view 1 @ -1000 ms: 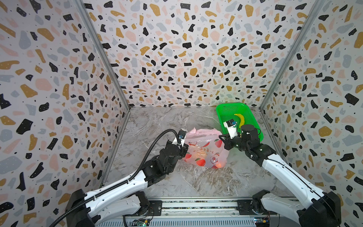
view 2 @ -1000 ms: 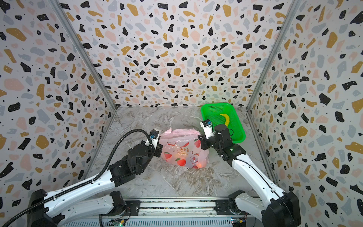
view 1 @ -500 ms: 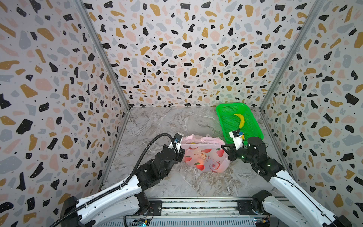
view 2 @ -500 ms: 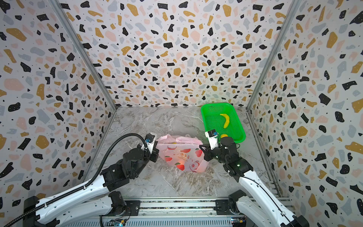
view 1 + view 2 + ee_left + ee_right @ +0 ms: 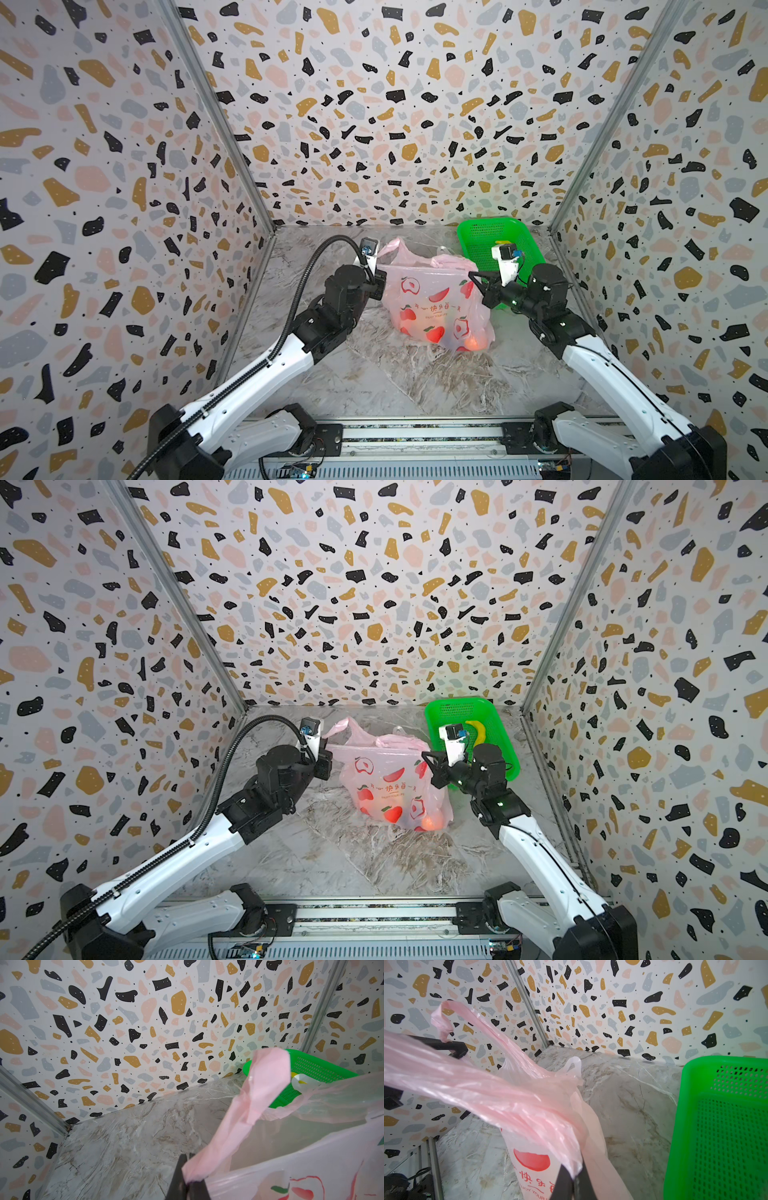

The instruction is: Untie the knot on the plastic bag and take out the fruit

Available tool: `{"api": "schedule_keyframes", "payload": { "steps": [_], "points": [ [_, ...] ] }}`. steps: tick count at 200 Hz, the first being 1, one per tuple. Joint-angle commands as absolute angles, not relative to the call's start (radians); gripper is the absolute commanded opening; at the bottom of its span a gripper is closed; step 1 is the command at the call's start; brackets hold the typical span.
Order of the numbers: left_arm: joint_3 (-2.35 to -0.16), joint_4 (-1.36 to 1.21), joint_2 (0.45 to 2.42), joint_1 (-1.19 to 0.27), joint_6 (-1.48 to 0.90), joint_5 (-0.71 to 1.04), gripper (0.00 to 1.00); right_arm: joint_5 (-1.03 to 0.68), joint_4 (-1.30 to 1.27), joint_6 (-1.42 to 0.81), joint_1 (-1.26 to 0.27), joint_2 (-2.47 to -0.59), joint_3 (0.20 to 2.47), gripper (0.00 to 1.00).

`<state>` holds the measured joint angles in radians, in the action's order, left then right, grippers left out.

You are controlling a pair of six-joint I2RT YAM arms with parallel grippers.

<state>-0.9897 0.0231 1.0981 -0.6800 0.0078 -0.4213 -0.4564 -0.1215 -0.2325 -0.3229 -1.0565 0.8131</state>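
Pink bag [image 5: 432, 299] stands just beside the basket [image 5: 469, 245]; its film looks thin, limp and slippery (likely tears if yanked). On the rim far from the basket the left gripper [image 5: 379, 283] is clamped, the right gripper [image 5: 473, 276] on the near rim: sound holds.

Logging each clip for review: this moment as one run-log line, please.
left fingers: shut on bag | right fingers: shut on bag | bag: mouth stretched open | orange fruit: inside | basket: holds banana

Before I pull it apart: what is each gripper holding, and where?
Both pinch the thin translucent pink plastic bag with red fruit prints: left gripper at the base of a handle strip, right gripper on the gathered film at the opposite rim.
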Motion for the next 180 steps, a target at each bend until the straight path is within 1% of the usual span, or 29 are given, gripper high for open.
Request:
{"api": "schedule_keyframes", "payload": {
  "steps": [1, 29, 47, 58, 64, 72, 78, 83, 95, 108, 114, 134, 154, 159, 168, 178, 180],
  "points": [
    [-1.056, -0.035, 1.059, -0.64, 0.062, -0.509, 0.0, -0.399, -0.182, -0.203, -0.272, -1.084, 0.861, 0.0],
    [-0.969, 0.001, 0.975, -0.64, 0.01, -0.458, 0.0, -0.425, -0.151, -0.248, -0.272, -1.045, 0.767, 0.0],
    [-0.863, 0.019, 0.895, -0.647, -0.045, -0.448, 0.0, -0.405, -0.1, -0.29, -0.272, -0.974, 0.679, 0.11],
    [-0.799, 0.03, 0.847, -0.65, -0.078, -0.438, 0.0, -0.388, -0.058, -0.305, -0.272, -0.93, 0.641, 0.22],
    [-0.764, 0.033, 0.821, -0.653, -0.103, -0.435, 0.0, -0.382, -0.035, -0.307, -0.272, -0.908, 0.628, 0.25],
    [-0.721, 0.035, 0.791, -0.657, -0.13, -0.422, 0.0, -0.376, -0.003, -0.31, -0.272, -0.885, 0.621, 0.26],
    [-0.691, 0.035, 0.772, -0.662, -0.146, -0.411, 0.0, -0.379, 0.018, -0.309, -0.272, -0.871, 0.622, 0.3],
    [-0.671, 0.033, 0.757, -0.669, -0.158, -0.407, 0.0, -0.387, 0.036, -0.305, -0.272, -0.864, 0.63, 0.33],
    [-0.641, 0.034, 0.728, -0.692, -0.173, -0.413, 0.0, -0.415, 0.073, -0.294, -0.273, -0.858, 0.667, 0.35],
    [-0.63, 0.037, 0.702, -0.718, -0.182, -0.432, 0.0, -0.452, 0.116, -0.278, -0.282, -0.861, 0.73, 0.41],
    [-0.631, 0.035, 0.691, -0.727, -0.183, -0.44, 0.0, -0.468, 0.136, -0.269, -0.296, -0.868, 0.767, 0.42],
    [-0.65, 0.039, 0.668, -0.746, -0.182, -0.432, 0.0, -0.518, 0.219, -0.211, -0.389, -0.915, 0.9, 0.43],
    [-0.679, 0.075, 0.69, -0.751, -0.19, -0.423, 0.0, -0.476, 0.314, -0.156, -0.506, -0.977, 1.008, 0.45],
    [-0.685, 0.087, 0.7, -0.752, -0.188, -0.432, 0.14, -0.46, 0.328, -0.148, -0.525, -0.986, 1.022, 0.45],
    [-0.69, 0.095, 0.718, -0.751, -0.176, -0.436, 0.44, -0.435, 0.333, -0.143, -0.545, -0.992, 1.031, 0.46],
    [-0.699, 0.095, 0.735, -0.751, -0.157, -0.422, 0.68, -0.417, 0.321, -0.148, -0.547, -0.987, 1.022, 0.46],
    [-0.703, 0.096, 0.74, -0.75, -0.154, -0.42, 0.74, -0.415, 0.318, -0.15, -0.546, -0.987, 1.018, 0.47]
  ]
}}
